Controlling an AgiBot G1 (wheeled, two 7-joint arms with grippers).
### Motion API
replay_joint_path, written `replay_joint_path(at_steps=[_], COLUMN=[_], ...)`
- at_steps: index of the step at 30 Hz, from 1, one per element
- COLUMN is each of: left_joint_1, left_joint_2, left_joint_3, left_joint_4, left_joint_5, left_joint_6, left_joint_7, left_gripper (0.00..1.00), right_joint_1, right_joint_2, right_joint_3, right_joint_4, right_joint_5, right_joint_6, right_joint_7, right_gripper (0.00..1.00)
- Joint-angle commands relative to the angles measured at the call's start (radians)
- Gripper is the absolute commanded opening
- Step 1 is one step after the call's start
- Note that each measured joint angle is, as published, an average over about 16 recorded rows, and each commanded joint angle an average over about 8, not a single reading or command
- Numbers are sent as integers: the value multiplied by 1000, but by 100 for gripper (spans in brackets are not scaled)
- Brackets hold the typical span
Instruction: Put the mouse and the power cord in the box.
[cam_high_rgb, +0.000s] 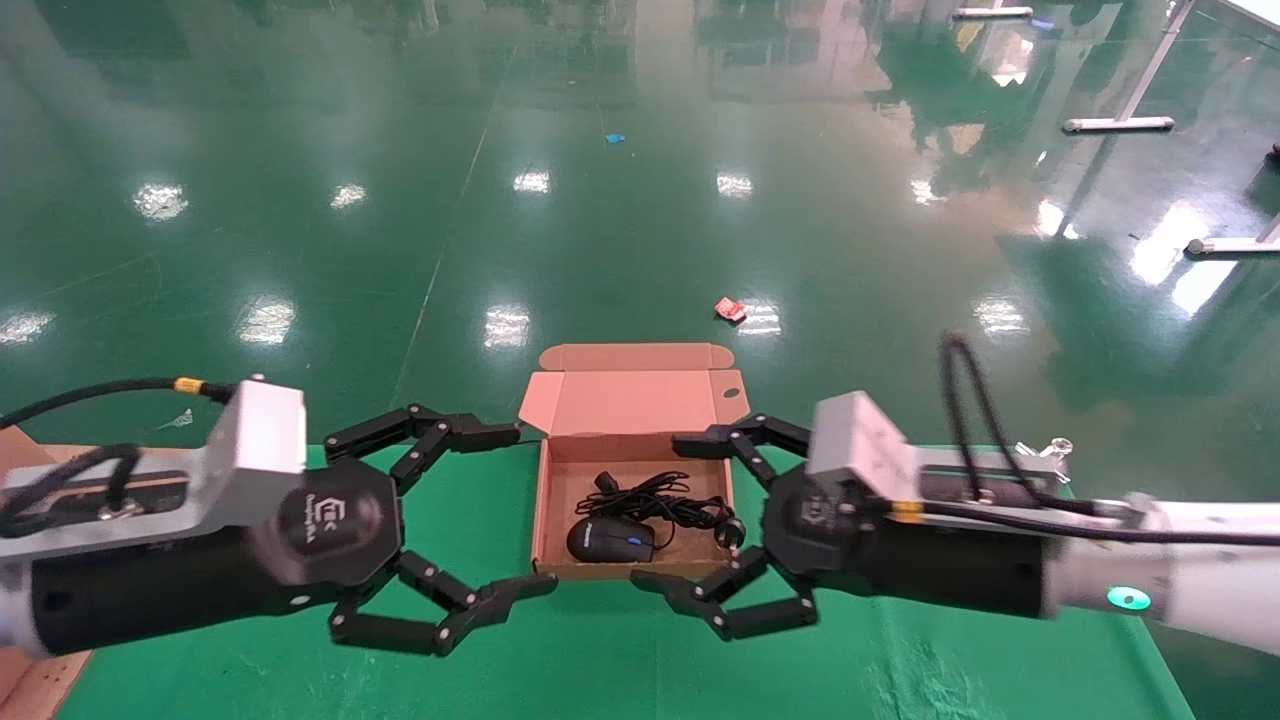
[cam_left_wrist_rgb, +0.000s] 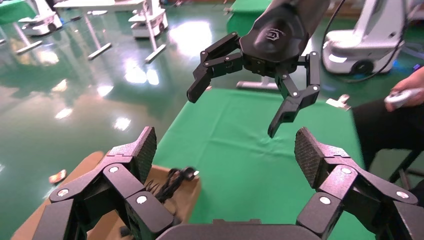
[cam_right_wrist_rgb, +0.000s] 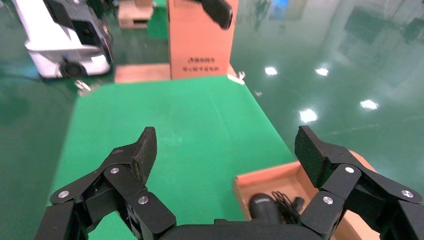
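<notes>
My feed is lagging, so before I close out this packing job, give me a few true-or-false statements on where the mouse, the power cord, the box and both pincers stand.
1. The mouse lies inside the box. True.
2. The power cord lies on the green table cover outside the box. False: it is in the box, beside the mouse.
3. The box lid is shut. False: the lid stands open at the far side.
4. The left pincer is open and holds nothing. True.
5. The right pincer is shut on the mouse. False: it is open and empty, at the box's right side.
</notes>
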Motion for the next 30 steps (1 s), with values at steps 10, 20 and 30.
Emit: replay_joint_path(at_steps=[10,20,30], left_joint_1=[71,132,150], left_joint_2=[-18,-33,-37], left_joint_3=[-140,-258,-294], left_joint_4=[-42,-77,-87], left_joint_5=[-45,-83,-95], left_joint_6=[139,256,292], left_joint_7=[-85,-157,-173], left_gripper=[100,100,100], right_joint_1=[-112,-206,-239], right_joint_2=[140,259,299], right_joint_3=[141,261,301], right_joint_4=[147,272,315], right_joint_5=[134,247,287], right_joint_6=[-114,-210,-243], right_joint_7=[110,204,228], right_gripper=[100,100,100])
